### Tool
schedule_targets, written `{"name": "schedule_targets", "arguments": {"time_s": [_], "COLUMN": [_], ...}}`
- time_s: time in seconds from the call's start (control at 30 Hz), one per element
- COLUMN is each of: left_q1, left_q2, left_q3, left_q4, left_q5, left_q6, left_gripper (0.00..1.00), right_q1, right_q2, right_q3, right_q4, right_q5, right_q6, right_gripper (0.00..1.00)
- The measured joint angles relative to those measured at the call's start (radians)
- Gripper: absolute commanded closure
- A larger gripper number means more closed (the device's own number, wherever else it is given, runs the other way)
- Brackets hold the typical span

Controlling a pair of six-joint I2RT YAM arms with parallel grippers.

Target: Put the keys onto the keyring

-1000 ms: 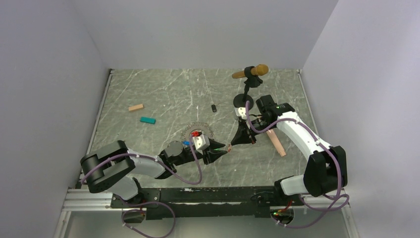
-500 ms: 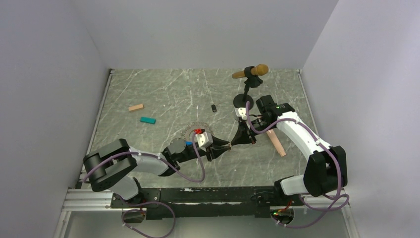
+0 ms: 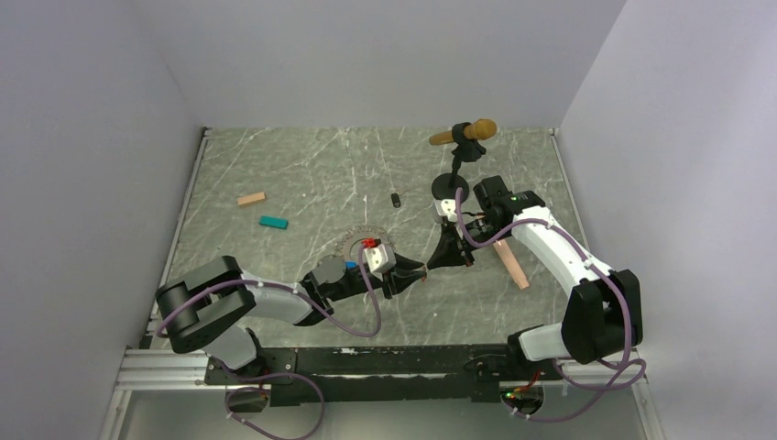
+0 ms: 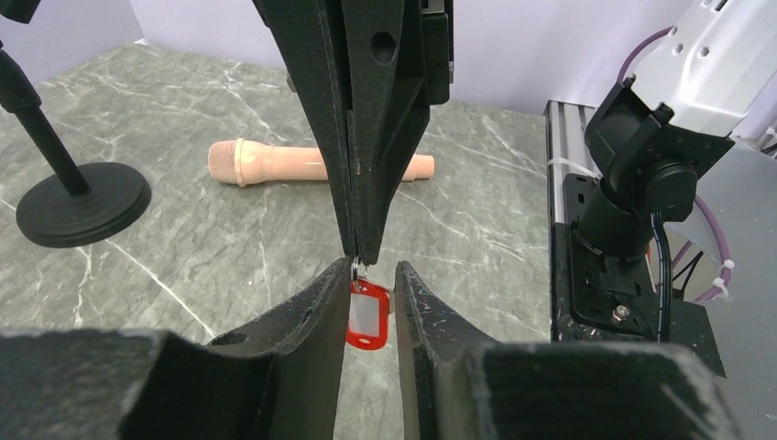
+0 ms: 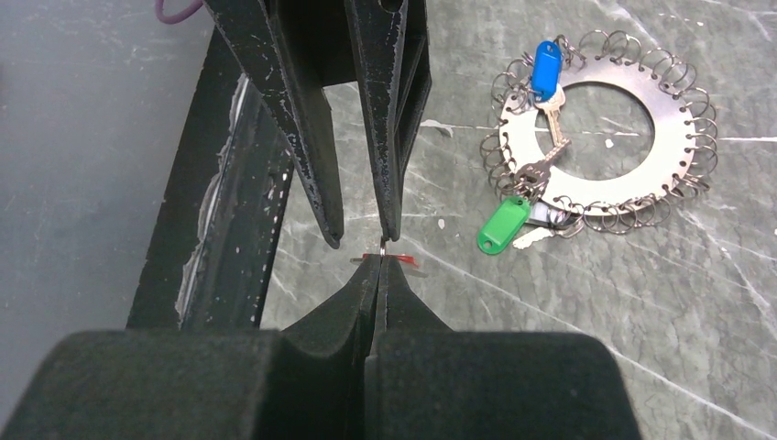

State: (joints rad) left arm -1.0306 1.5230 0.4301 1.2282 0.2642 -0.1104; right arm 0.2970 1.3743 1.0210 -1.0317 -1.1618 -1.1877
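**While the right gripper (image 5: pixel 377 268) pinched the red-tagged key (image 4: pixel 366 314), the left gripper (image 4: pixel 368 275) bracketed its tag**

Seen from above, both grippers met at lower centre of the grey marble table (image 3: pixel 302 165), close to the black front rail (image 5: pixel 220 211). Pale walls closed off the left, back and right edges. Bare marble lay open at upper centre. A tan block (image 3: pixel 251 198) and a teal block (image 3: pixel 272 222) sat at middle left, and a microphone stand (image 3: pixel 452 188) and a loose pink microphone (image 4: pixel 275 163) at right.

The right gripper's fingers were pressed together on the key's small metal ring. The red tag hung between the left gripper's fingers, which stood narrowly apart with a sliver of gap on either side.

The keyring (image 5: pixel 673 137), a flat metal disc with a wide hole and wire loops around its rim, lay flat just upper left of the grippers. The blue-tagged key (image 5: pixel 546 66) and green-tagged key (image 5: pixel 503 227) lay across its rim.
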Motion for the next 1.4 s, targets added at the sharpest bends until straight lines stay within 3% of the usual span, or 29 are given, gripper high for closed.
{"name": "schedule_targets", "arguments": {"time_s": [0.9,1.4], "left_q1": [0.0,0.0], "left_q2": [0.041,0.043], "left_q3": [0.001,0.002], "left_q4": [-0.022,-0.021], "left_q5": [-0.017,-0.015], "left_q6": [0.012,0.009], "left_gripper": [0.8,0.8], "right_q1": [0.0,0.0], "right_q2": [0.0,0.0], "right_q3": [0.0,0.0], "right_q4": [-0.016,-0.016], "right_q5": [0.0,0.0], "right_q6": [-0.017,-0.017], "right_gripper": [1.0,1.0]}}
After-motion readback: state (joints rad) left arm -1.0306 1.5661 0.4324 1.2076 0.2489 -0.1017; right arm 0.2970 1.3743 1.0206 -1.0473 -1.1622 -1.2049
